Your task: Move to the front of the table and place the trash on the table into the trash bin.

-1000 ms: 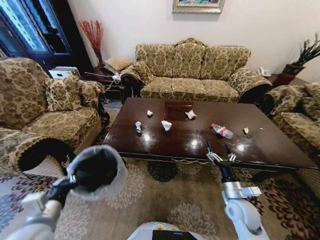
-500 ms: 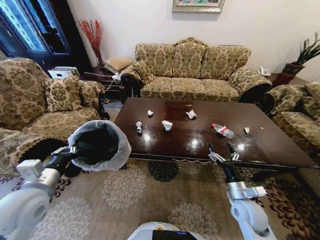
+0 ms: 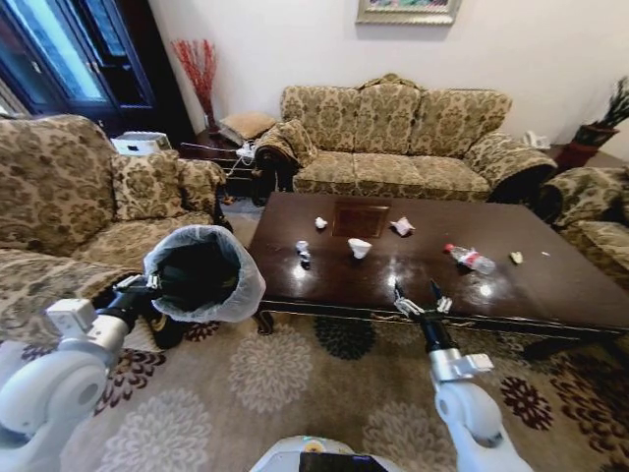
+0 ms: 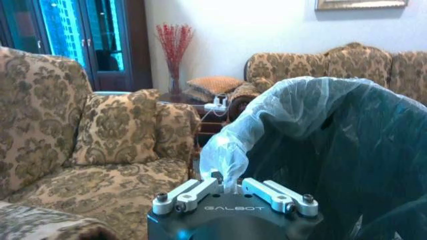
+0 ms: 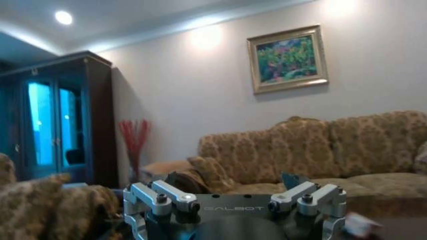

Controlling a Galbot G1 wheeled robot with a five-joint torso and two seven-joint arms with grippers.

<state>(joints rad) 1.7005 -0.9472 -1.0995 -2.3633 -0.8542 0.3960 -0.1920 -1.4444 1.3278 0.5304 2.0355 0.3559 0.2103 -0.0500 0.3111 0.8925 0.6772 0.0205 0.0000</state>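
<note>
The dark glossy table [image 3: 550,295] stands ahead in the head view. On it lies the trash: white paper wads [image 3: 360,248] [image 3: 402,226] [image 3: 320,223], a small crushed piece [image 3: 303,253], a clear bottle [image 3: 470,259] with a red label, and a yellowish scrap [image 3: 516,258]. My left gripper [image 3: 147,291] [image 4: 227,186] is shut on the bag-lined rim of the trash bin [image 3: 201,273] [image 4: 333,140], holding it in the air left of the table's near corner. My right gripper [image 3: 418,300] [image 5: 233,200] is open, hovering at the table's front edge.
A patterned sofa [image 3: 413,147] stands behind the table, with armchairs at the left [image 3: 88,206] and right [image 3: 590,211]. A white box-shaped appliance [image 3: 141,143] and a dark cabinet [image 3: 69,59] are at the back left. Patterned carpet [image 3: 295,393] lies in front.
The whole view has shifted, so the camera moved. My left arm has lifted the trash bin higher and nearer the table's left corner. The right gripper stays open at the front edge.
</note>
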